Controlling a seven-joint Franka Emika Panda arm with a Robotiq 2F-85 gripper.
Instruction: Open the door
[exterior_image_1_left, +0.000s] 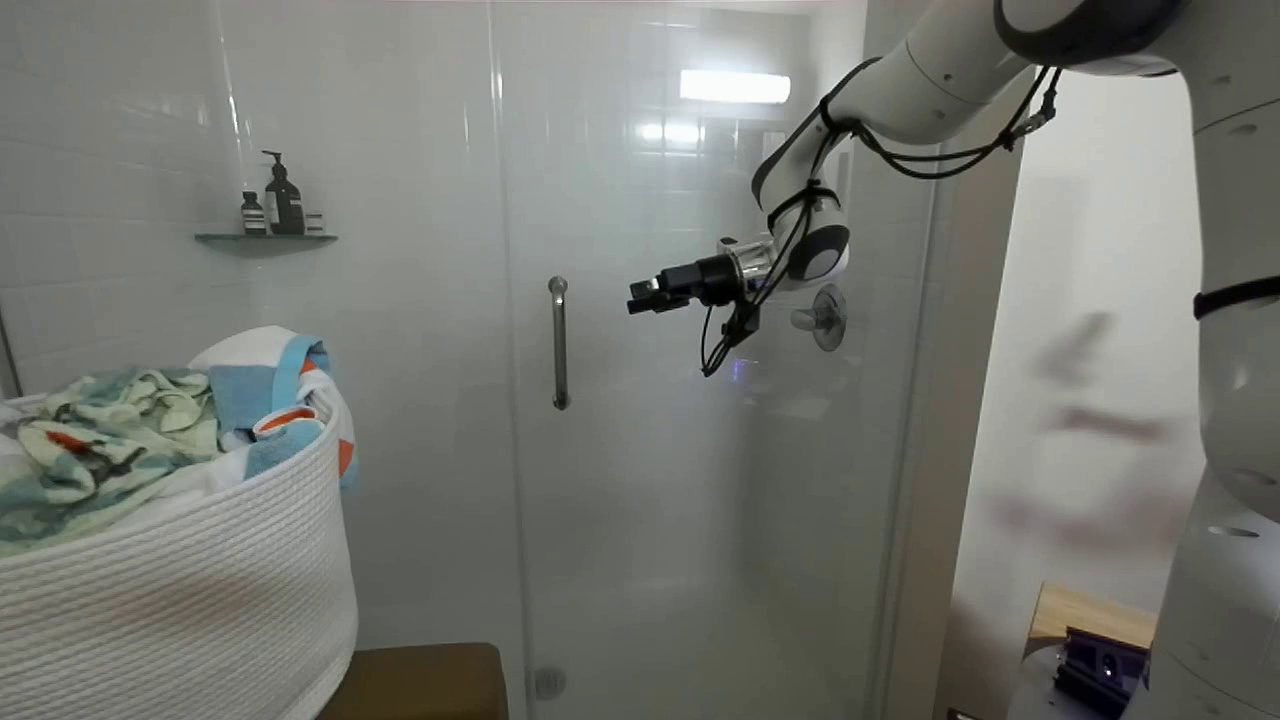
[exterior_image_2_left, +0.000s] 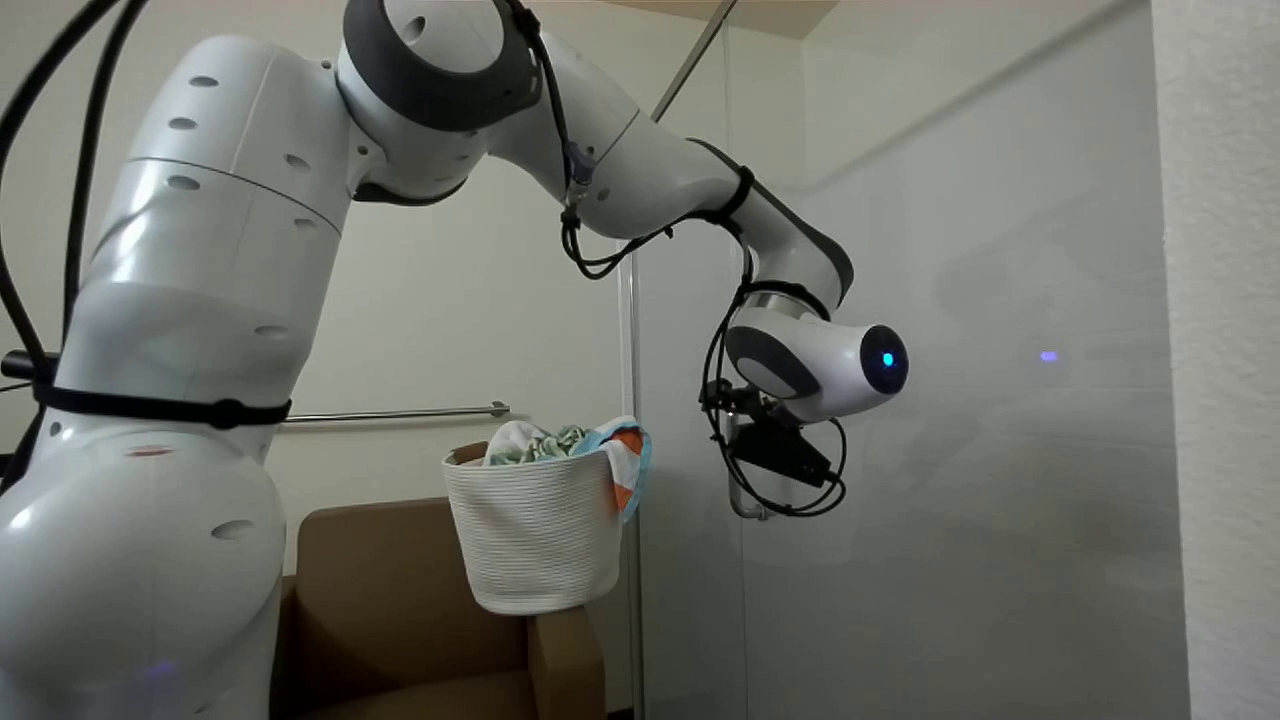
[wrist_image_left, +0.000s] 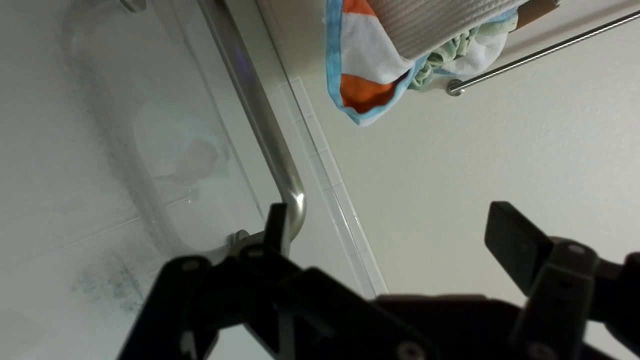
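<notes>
The door (exterior_image_1_left: 650, 520) stands upright next to a fixed glass panel (exterior_image_1_left: 420, 480), meeting it at a vertical seam; the two look to lie in one plane, so I judge the door shut. Its long axis runs vertically, and its broad face looks out into the room. The handle (exterior_image_1_left: 560, 345), a silver bar, sits close to the door's seam-side edge and runs parallel to it; it slants in the wrist view, where the camera appears rolled. Its bent ends hold the straight run off the glass.

Expect a heavy, stiff, smooth door that could chip or crack if struck, though whatever it swings on should carry the weight. A slow, steady pull seems wiser than a hard one. Which way it swings is not shown. The bare glass offers no grip, so the place to take hold is the middle of the bar's straight run, clear of both bends. The metal is probably slippery, and a loose grasp may slide along it.

In an exterior view the end effector (exterior_image_1_left: 643, 297) is near the handle but apart from it. The wrist view shows its fingers (wrist_image_left: 515, 245) spread wide with nothing held; a small roll would likely set them squarely across the bar.
</notes>
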